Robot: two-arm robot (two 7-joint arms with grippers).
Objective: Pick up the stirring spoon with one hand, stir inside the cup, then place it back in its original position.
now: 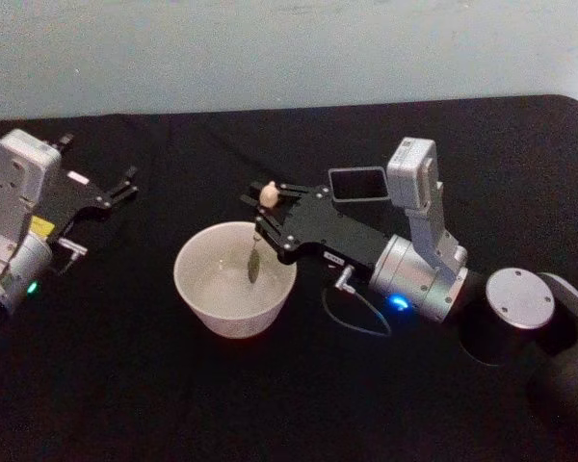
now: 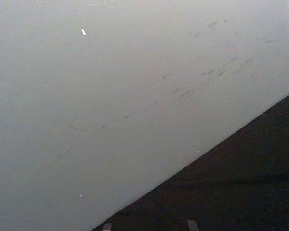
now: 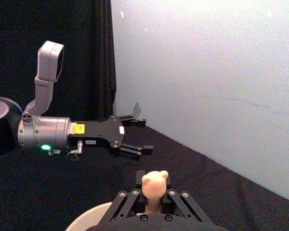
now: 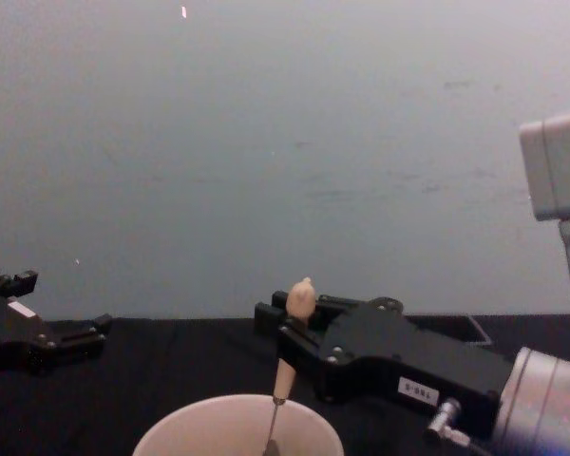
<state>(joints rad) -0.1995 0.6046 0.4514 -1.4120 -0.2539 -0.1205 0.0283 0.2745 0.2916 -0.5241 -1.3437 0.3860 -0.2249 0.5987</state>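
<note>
The right gripper (image 1: pixel 268 197) grips the upright spoon (image 4: pixel 285 370), bowl down in the cup (image 1: pixel 236 325), with the holder (image 1: pixel 359 183) just to its right, while the left gripper (image 1: pixel 127 185), jaws apart, sits far left.

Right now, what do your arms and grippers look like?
The left gripper and right gripper are flat black linkage claws on silver wrists, each carrying a grey camera box. The left has a yellow sticker and green light; the right a white label, blue light and thin cable.
</note>
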